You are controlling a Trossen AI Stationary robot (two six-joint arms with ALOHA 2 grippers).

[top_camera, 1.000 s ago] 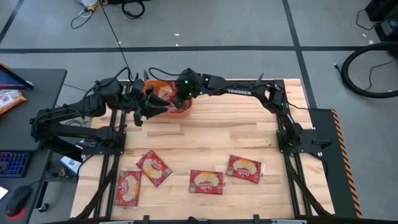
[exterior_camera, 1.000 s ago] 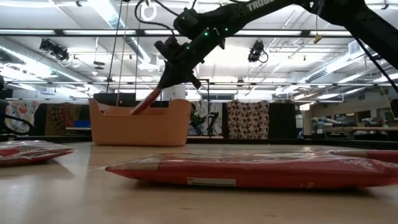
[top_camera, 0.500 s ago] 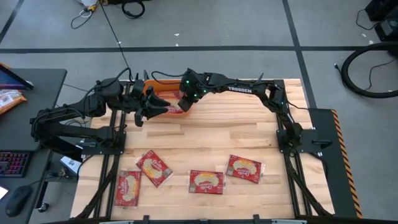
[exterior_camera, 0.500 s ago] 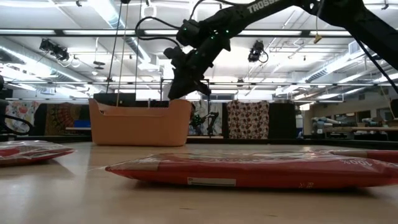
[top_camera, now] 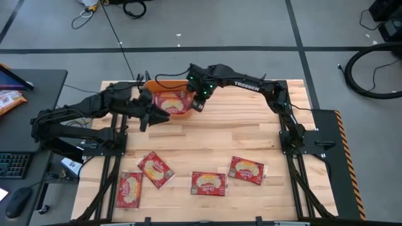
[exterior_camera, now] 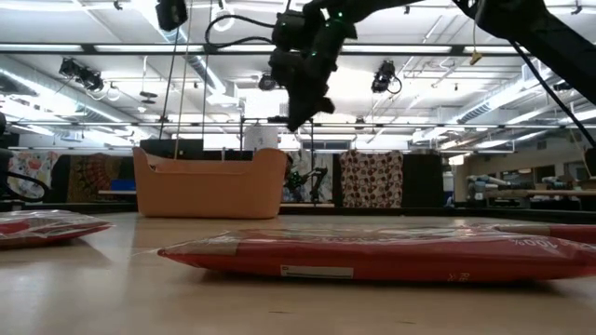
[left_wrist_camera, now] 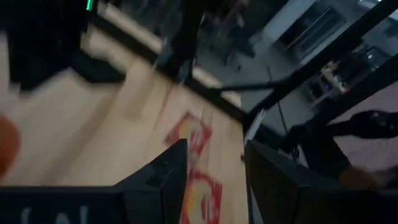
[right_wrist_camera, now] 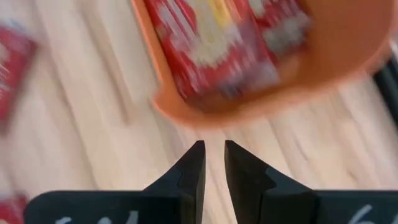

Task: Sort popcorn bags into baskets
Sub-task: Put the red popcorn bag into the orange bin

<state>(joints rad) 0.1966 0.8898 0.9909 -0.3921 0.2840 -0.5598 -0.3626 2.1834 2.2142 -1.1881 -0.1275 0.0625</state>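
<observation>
Orange basket (top_camera: 183, 113) (popcorn bag (top_camera: 168, 101) inside)

The one piece of lettering that reads clearly is the white word "TROSSEN" printed along the dark forearm of the right arm (top_camera: 246, 88) in the high view, above the far side of the worktop. In the low view the same arm (exterior_camera: 391, 7) shows no readable letters. The popcorn bags (top_camera: 208, 182) carry pale lettering around their yellow ovals, too small to make out, and a white label on the edge of the nearest bag (exterior_camera: 317, 272) is unreadable.
</observation>
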